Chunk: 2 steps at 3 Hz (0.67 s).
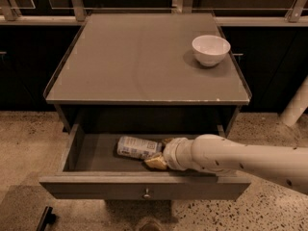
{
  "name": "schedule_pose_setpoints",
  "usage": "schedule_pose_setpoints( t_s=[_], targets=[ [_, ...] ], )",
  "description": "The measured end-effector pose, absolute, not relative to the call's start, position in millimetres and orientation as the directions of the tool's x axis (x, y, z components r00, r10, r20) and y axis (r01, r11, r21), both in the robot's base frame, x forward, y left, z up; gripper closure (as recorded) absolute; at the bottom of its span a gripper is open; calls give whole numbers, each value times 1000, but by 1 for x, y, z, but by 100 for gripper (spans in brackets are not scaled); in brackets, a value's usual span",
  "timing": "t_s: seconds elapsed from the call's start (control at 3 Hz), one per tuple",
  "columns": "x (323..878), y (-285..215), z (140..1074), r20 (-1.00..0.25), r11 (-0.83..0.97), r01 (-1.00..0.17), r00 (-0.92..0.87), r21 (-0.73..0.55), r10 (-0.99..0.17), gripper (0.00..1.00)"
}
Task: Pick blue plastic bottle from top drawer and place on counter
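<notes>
The blue plastic bottle (136,147) lies on its side inside the open top drawer (96,155), left of centre, with its pale printed label facing up. My gripper (160,153) is down in the drawer at the bottle's right end, touching or nearly touching it. The white arm (240,159) reaches in from the right over the drawer's front edge. The counter (134,61) above the drawer is flat and grey-brown with a thin raised rim. The drawer's small round knob (147,194) shows at the front centre.
A white bowl (210,49) stands on the counter at the back right. Dark cabinets and a metal rail run along the back. A white post (296,105) leans at the right. A dark object (45,218) lies on the speckled floor at bottom left.
</notes>
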<state>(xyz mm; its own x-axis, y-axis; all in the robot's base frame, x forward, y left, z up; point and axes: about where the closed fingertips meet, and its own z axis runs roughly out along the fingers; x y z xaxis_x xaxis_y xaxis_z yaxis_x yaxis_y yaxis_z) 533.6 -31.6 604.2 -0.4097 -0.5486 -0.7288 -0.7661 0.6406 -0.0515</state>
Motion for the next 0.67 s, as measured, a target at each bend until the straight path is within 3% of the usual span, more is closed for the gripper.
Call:
schedule_pose_setpoints(
  t_s=[0.67],
  targets=[
    [534,-32,604,-729,641,-766,-410,-52,-549,89]
  ],
)
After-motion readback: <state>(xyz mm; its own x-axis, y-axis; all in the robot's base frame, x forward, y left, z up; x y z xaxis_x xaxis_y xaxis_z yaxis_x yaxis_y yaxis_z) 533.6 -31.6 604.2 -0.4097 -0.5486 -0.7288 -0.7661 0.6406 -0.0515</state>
